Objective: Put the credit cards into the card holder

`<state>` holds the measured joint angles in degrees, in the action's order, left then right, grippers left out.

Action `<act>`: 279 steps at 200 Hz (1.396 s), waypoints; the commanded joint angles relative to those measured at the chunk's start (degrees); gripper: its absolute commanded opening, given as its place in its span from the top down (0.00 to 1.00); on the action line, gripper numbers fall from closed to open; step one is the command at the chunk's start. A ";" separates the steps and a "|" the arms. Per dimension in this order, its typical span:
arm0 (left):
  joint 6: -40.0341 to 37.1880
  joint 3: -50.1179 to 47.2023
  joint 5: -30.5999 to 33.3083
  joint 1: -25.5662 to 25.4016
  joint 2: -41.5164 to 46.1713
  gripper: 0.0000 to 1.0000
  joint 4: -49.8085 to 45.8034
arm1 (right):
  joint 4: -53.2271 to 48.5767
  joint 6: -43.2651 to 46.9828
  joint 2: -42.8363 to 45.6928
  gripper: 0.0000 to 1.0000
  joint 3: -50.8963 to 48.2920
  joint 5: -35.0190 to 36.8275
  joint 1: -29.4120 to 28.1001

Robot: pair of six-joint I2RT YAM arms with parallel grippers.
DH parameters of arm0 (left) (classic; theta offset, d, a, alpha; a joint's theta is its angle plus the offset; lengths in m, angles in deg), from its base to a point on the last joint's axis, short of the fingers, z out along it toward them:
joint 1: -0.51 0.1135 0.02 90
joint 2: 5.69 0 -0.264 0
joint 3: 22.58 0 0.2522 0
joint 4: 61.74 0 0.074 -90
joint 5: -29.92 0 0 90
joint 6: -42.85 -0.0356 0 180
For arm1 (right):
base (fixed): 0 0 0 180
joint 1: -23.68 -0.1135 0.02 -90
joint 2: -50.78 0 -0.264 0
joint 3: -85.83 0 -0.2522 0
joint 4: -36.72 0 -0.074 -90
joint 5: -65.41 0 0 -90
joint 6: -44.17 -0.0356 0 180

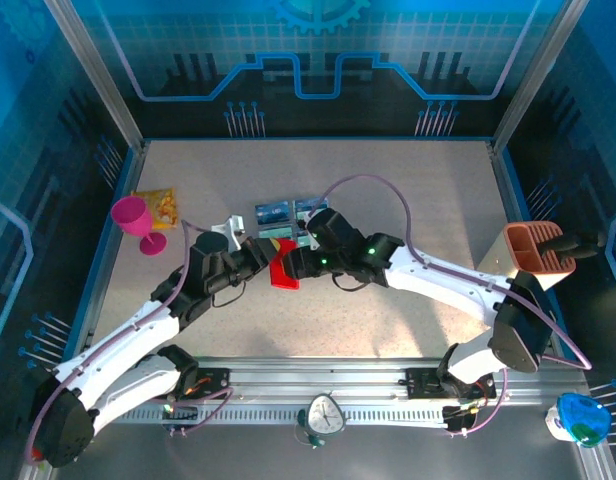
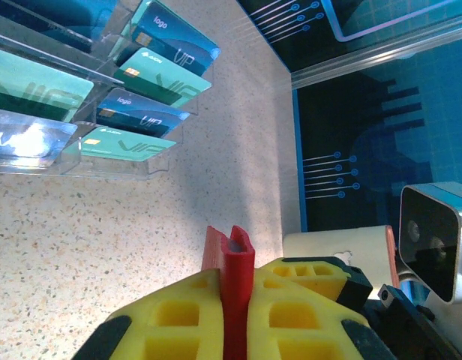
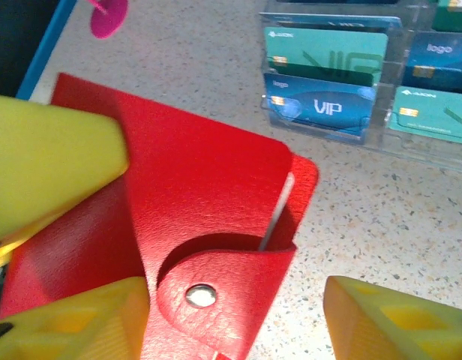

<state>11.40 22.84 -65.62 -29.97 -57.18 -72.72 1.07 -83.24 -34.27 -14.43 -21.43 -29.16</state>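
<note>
Evidently the small red leather-look card holder (image 1: 284, 270) is held off the speckled table so that its pocket can be worked. The left gripper (image 2: 235, 300) is clamped on it, one red edge pinched upright between the yellow pads. The right gripper (image 3: 238, 319) faces it with jaws apart, straddling the rounded flap with the metal snap. One finger is just beside the flap and the other stands clear of it, gripping nothing. I judge this to be the opening step: one hand steadies the holder and the other frees the mouth.

A thin pale edge shows inside the pocket (card or lining, I cannot tell). The blue and teal-green credit cards (image 3: 321, 105) sit in a tiered clear plastic display stand (image 2: 118, 161) just beyond the holder.

From above, both arms reach forward and inward and meet near the table's middle. The left forearm slants up from the near-left corner, and the right arm is bent at the elbow with its wrist turned toward the other.
</note>
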 commanded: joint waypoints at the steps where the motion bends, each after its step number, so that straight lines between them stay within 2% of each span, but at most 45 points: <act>1: 0.12 1.83 0.90 -1.11 0.20 1.00 0.47 | -0.17 -1.03 -0.99 0.43 -1.59 6.70 -0.42; 37: 0.17 2.08 1.49 -1.82 0.41 1.00 0.47 | -0.35 -2.83 -0.29 0.58 -5.58 12.66 -0.35; 59: 0.21 2.27 1.67 -2.22 0.34 1.00 0.43 | 0.96 -3.27 -0.27 0.67 -7.07 12.11 -0.16; 81: 0.16 2.40 1.76 -2.36 0.00 1.00 0.46 | 1.97 -3.42 -0.29 0.81 -8.30 10.87 0.16; 96: 0.34 2.35 1.76 -2.45 0.02 1.00 0.47 | 2.18 -3.72 0.46 0.83 -9.93 10.32 0.96; 124: 0.63 2.40 2.09 -2.63 0.67 1.00 -0.01 | 3.66 -4.57 6.19 0.73 -16.48 7.09 4.60; 157: 1.45 2.97 2.85 -2.66 1.37 1.00 0.67 | 7.20 -5.38 17.71 0.57 -26.03 -1.89 10.46; 178: 4.97 2.45 3.42 -2.64 0.93 1.00 4.51 | 12.64 -7.29 25.78 0.47 -30.80 -9.09 13.03; 204: 9.12 2.36 3.92 -2.65 -0.01 1.00 9.74 | 21.64 -12.05 32.67 0.41 -35.31 -14.86 14.49; 238: 15.83 0.97 5.11 -2.64 -1.05 1.00 17.28 | 36.90 -19.76 33.85 0.35 -38.79 -19.65 15.13; 249: 16.53 1.14 5.16 -2.62 -1.33 1.00 18.44 | 44.02 -21.91 32.45 0.33 -39.18 -20.87 15.13; 279: 17.15 1.84 5.67 -2.61 -1.36 1.00 18.95 | 52.84 -24.86 28.19 0.32 -37.43 -23.16 14.75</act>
<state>26.19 23.00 -61.38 -32.05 -58.58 -58.51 40.59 -103.52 -3.56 -53.06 -40.67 -14.49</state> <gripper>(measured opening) 0.099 0.678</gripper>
